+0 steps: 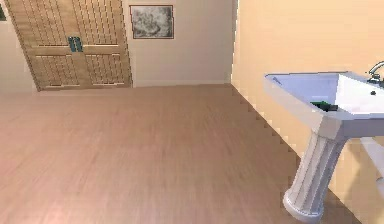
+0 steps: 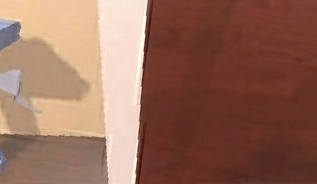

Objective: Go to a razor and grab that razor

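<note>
One sink [image 1: 296, 90], forward view's right: on its rim, at the basin's edge, lies one small dark-green thing [image 1: 322, 104], possibly the razor. State of my jaws: cannot tell.

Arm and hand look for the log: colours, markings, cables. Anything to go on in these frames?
Cannot tell any of that here. Just right of the arm side view's bottom middle stands a red-brown wood panel, with a cream jamb along its left edge.
</note>
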Available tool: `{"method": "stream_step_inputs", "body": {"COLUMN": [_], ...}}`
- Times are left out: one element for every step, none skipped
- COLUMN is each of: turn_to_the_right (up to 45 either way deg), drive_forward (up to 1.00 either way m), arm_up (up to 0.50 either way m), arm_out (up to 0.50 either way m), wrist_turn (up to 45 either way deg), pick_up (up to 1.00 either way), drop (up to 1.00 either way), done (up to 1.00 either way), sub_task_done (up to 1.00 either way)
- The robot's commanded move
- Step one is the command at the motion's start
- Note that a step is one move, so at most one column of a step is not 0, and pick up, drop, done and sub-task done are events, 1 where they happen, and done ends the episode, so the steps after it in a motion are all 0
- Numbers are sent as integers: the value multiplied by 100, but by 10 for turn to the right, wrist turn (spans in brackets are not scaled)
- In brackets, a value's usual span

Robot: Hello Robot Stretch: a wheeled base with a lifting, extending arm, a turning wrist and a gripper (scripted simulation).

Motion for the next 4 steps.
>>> {"method": "stream_step_inputs", "body": {"turn_to_the_right": [90,0,-330,0], "drive_forward": [0,85,0,0], "arm_up": [0,0,0,50], "arm_out": [0,0,0,0], "wrist_turn": [0,0,0,0], "pick_up": [0,0,0,0], "drop": [0,0,0,0], "done": [0,0,0,0], "sub_task_done": [0,0,0,0]}}
